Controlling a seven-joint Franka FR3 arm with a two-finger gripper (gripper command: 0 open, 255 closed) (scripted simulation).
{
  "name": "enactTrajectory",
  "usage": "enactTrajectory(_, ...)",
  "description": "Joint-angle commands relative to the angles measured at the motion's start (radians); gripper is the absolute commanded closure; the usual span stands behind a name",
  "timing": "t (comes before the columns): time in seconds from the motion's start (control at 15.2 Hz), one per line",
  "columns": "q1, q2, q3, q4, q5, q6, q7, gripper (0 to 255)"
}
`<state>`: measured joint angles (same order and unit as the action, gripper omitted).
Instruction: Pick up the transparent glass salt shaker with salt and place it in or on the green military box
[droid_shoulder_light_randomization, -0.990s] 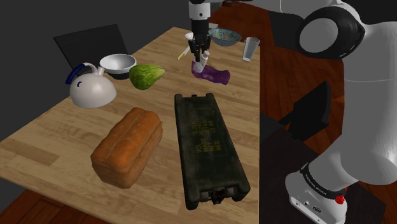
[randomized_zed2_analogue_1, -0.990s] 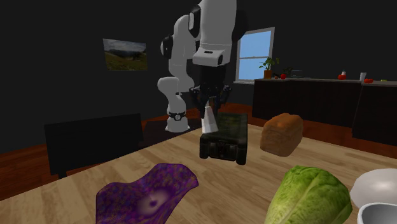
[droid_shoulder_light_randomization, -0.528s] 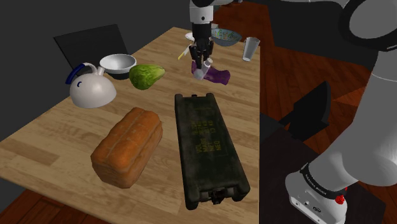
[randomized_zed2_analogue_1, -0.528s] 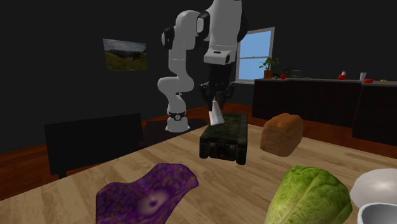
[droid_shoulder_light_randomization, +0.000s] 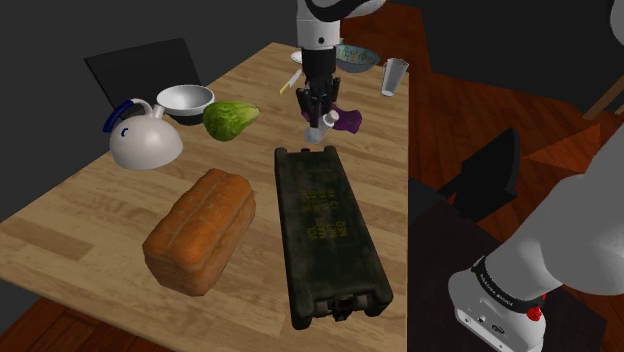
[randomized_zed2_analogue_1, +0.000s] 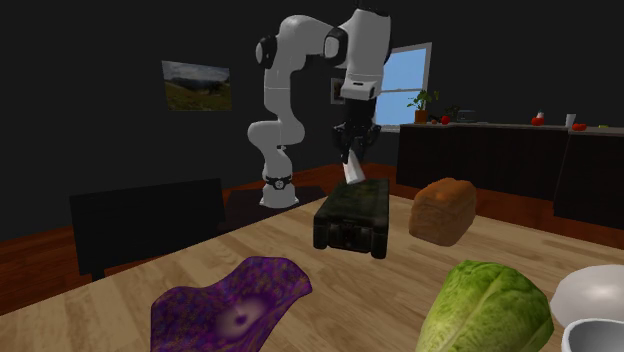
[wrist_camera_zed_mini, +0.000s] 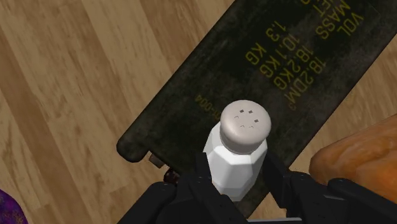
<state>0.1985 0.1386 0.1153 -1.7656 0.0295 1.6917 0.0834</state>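
Observation:
A pale salt shaker (wrist_camera_zed_mini: 236, 151) with a grey holed cap hangs in the air, clasped by my black gripper (wrist_camera_zed_mini: 235, 178). In the shoulder view the gripper (droid_shoulder_light_randomization: 317, 118) holds the shaker (droid_shoulder_light_randomization: 314, 128) just above the far end of the long dark green military box (droid_shoulder_light_randomization: 325, 225). The wrist view looks down past the shaker onto the box lid (wrist_camera_zed_mini: 254, 95) with yellow lettering. In the second exterior view the shaker (randomized_zed2_analogue_1: 351, 169) hangs tilted over the box (randomized_zed2_analogue_1: 352, 212).
A bread loaf (droid_shoulder_light_randomization: 200, 228) lies beside the box on the shoulder view's left. A green lettuce (droid_shoulder_light_randomization: 230, 119), white bowl (droid_shoulder_light_randomization: 185, 98) and white kettle (droid_shoulder_light_randomization: 142, 140) stand further back. A purple cloth (droid_shoulder_light_randomization: 347, 119), a dish (droid_shoulder_light_randomization: 354, 57) and a glass (droid_shoulder_light_randomization: 393, 76) sit at the table's far end.
The gripper has carried the shaker up from near the purple cloth and toward the box's far end. The arm has swung along with it.

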Motion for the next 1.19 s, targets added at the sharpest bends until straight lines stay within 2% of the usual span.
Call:
enactTrajectory(0.0, 0.016, -0.059, 0.014, -0.074, 0.012, 0.016, 0.028, 255)
enactTrajectory(0.59, 0.103, -0.255, 0.103, -0.293, 0.083, 0.053, 0.179, 255)
enactTrajectory(1.12, 0.105, -0.226, 0.107, -0.371, 0.082, 0.160, 0.175, 255)
